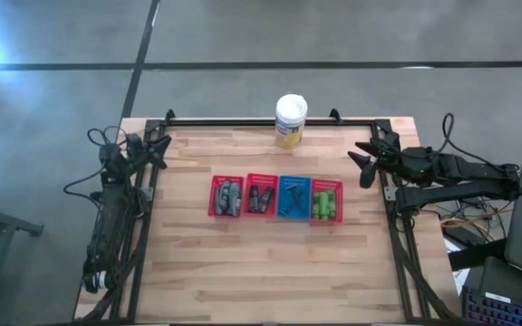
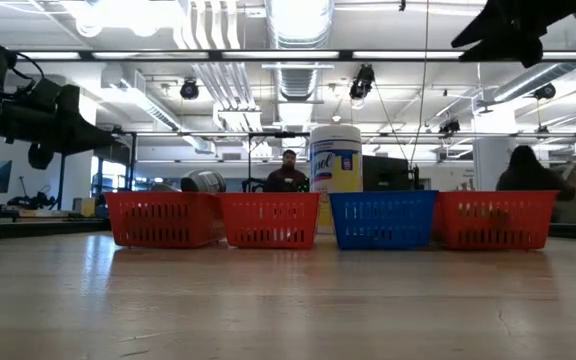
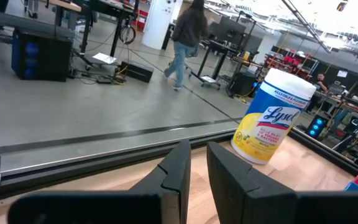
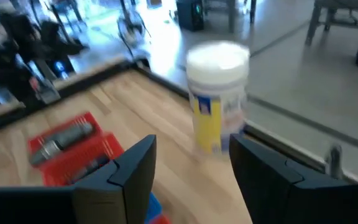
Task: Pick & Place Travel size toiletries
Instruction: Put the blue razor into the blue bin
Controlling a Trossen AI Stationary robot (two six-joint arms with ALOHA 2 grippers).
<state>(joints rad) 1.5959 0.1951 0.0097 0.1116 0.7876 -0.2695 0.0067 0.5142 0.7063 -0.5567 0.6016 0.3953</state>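
Note:
Four slotted trays stand in a row at the table's middle. The left red tray holds grey oval bottles. The second red tray holds short black tubes, the blue tray thin dark sticks, and the right red tray bright green bottles. My right gripper hangs open above the table's right side, right of the trays, touching nothing. My left gripper waits at the far left corner, its fingers shut to a narrow slit and holding nothing.
A white-lidded, yellow-labelled jar stands at the far edge, behind the trays, and rises behind them in the low view. Bare wood lies between the trays and the near edge. A black rail runs along the far edge. People show in the room beyond.

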